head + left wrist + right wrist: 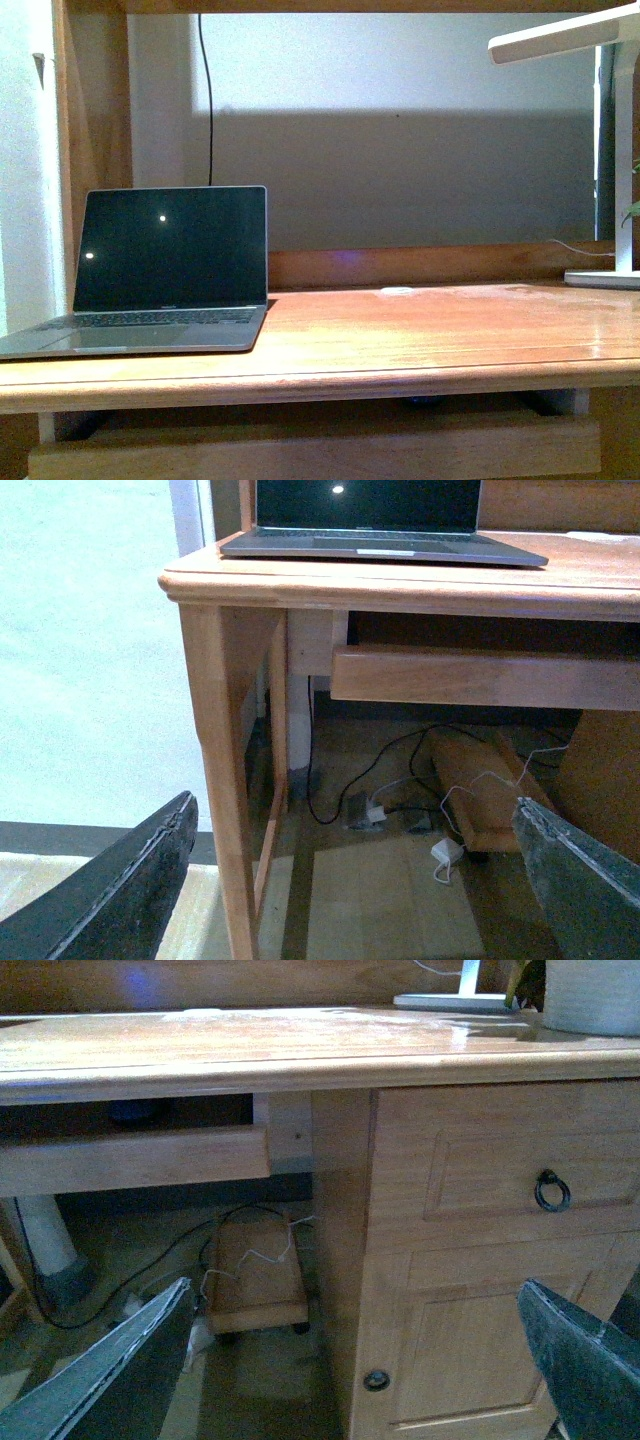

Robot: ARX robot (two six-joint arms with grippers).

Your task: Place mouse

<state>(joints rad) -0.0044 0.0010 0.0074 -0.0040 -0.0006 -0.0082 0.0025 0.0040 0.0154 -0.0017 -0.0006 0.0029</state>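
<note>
I cannot make out the mouse in any view. A small dark shape (pixel 135 1110) sits in the gap under the desk top, above the pull-out shelf (pixel 130 1158). It also shows in the front view (pixel 425 402), and I cannot tell what it is. My left gripper (pixel 355 900) is open and empty, low in front of the desk's left leg (pixel 215 780). My right gripper (pixel 355 1370) is open and empty, low in front of the desk's drawer cabinet (pixel 480 1260). Neither gripper shows in the front view.
An open laptop (pixel 165 270) with a dark screen stands on the wooden desk (pixel 420 340) at the left. A white lamp base (pixel 605 278) stands at the right, with a small white object (pixel 397 291) at the back middle. Cables and a wooden box (pixel 470 780) lie on the floor below.
</note>
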